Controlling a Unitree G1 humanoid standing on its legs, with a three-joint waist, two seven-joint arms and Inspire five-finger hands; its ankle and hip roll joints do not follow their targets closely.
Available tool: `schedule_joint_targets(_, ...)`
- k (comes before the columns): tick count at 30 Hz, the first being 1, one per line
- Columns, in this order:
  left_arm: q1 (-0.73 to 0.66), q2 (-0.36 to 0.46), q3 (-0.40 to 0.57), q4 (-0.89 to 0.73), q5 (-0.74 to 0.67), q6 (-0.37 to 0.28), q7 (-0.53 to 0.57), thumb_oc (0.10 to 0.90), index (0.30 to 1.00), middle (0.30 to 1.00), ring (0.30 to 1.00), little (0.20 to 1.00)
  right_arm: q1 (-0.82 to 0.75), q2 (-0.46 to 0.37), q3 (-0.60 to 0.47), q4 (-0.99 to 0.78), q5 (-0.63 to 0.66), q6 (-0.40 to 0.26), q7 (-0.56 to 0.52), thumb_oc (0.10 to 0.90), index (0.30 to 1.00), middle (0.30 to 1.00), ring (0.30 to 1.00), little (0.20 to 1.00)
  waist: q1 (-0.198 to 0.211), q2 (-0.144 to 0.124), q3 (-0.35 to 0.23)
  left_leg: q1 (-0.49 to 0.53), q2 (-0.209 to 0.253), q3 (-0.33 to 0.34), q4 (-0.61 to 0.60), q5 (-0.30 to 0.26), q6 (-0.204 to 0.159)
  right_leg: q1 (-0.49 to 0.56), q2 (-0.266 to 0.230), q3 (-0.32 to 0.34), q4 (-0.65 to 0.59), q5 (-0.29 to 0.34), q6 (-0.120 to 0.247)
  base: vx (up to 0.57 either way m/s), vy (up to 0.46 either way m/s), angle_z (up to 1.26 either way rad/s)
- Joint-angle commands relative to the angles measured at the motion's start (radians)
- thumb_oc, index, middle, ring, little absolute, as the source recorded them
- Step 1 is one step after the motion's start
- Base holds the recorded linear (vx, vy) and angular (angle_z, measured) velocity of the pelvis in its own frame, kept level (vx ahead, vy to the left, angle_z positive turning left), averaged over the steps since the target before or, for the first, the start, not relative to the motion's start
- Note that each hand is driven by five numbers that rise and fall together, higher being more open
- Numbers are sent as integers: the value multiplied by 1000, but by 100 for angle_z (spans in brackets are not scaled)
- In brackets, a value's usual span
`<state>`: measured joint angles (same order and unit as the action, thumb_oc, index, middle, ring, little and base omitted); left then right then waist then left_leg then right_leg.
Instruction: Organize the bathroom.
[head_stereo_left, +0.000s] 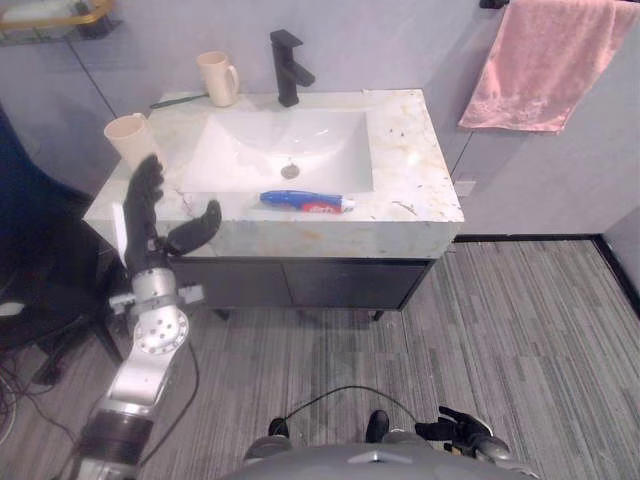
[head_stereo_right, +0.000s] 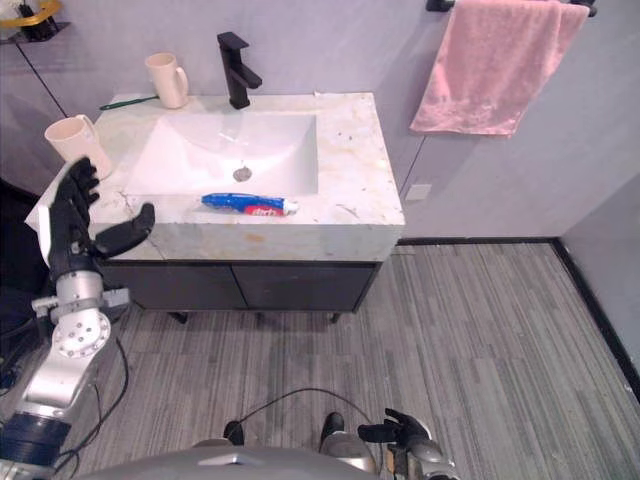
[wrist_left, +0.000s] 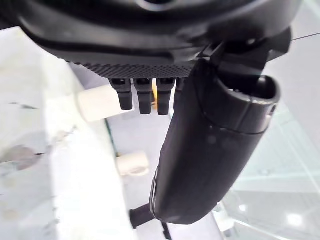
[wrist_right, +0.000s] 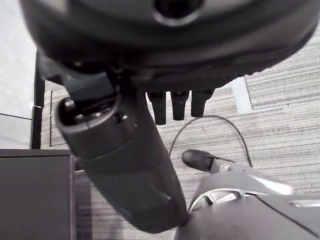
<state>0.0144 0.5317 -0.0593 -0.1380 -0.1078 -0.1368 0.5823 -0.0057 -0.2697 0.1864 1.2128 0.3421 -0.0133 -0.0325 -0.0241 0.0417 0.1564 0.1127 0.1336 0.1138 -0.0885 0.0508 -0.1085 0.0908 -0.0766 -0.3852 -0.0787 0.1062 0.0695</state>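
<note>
Vanity top (head_stereo_left: 420, 190): marble, still cluttered; judged barely started.
Towel (head_stereo_left: 545, 60): pink, hanging far right, looks tidy.
Left hand (head_stereo_left: 150, 215): fingers spread wide, empty, raised at the near left corner beside the near cup (head_stereo_left: 128, 138).
Right hand (head_stereo_left: 462, 430): low, idle, fingers relaxed, empty.
Toothpaste tube (head_stereo_left: 305, 202): loose on the near rim.
Far cup (head_stereo_left: 218, 78): by the faucet (head_stereo_left: 288, 68).
Toothbrush (head_stereo_left: 180, 100): lying far left.

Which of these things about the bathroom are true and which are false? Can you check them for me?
1. The toothpaste tube lies on the counter in front of the basin. True.
2. The left hand holds a cup. False: it is open, raised near the cup at the counter's left edge.
3. The towel is pink. True.
4. The faucet is silver. False: it is black.
5. The right hand hangs low, over the floor. True.
</note>
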Motion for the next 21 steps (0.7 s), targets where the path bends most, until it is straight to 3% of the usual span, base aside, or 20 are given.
schedule_joint_targets(1,-163,122,49,-110,74,-100,-25,800,900,900,900,900,-42,26,10,45,30,-47,-5,800,900,900,900,900,-13,-14,-48,-19,-35,114,117,-98,41,-2,-34,91,81,-171,82,0,0,0)
schedule_joint_targets(3,-195,158,45,-133,76,-58,-65,800,900,900,900,900,-39,30,17,53,26,-49,-7,800,900,900,900,900,-20,-11,-53,-14,-33,122,114,-98,42,-1,-34,95,80,-170,86,0,0,0)
schedule_joint_targets(7,-342,352,-2,-142,80,177,-317,800,900,900,900,900,-34,25,33,56,-15,-43,4,800,900,900,900,900,-50,5,-63,2,-30,150,105,-91,45,0,-31,107,82,-169,100,0,0,0)
schedule_joint_targets(11,-475,516,-39,-96,69,249,-437,800,900,900,900,900,-37,13,38,48,-26,-33,6,800,900,900,900,900,-67,19,-71,7,-27,166,105,-87,44,2,-30,114,80,-166,105,30,-1,-14)
schedule_joint_targets(13,-651,645,-135,-18,-15,299,-594,800,900,900,900,900,-40,1,42,46,-29,-18,4,800,900,900,900,900,-84,35,-81,14,-27,180,103,-85,44,6,-26,117,77,-164,110,55,-9,-15)
schedule_joint_targets(17,-847,717,-291,57,26,344,-732,800,900,900,900,900,-43,-7,42,54,-32,-10,7,800,900,900,900,900,-95,45,-90,13,-30,186,105,-83,43,8,-21,123,73,-161,112,39,-12,-9)
schedule_joint_targets(19,-1017,750,-436,100,20,380,-826,800,900,900,900,900,-44,-13,41,57,-35,5,8,800,900,900,900,900,-101,52,-97,7,-31,185,108,-83,40,9,-19,126,70,-161,113,48,-10,-8)
schedule_joint_targets(21,-1071,753,-480,107,29,409,-872,800,900,900,900,900,-43,-16,45,56,-33,12,5,800,900,900,900,900,-104,56,-100,7,-33,182,108,-84,41,9,-18,126,69,-162,113,23,-7,-10)
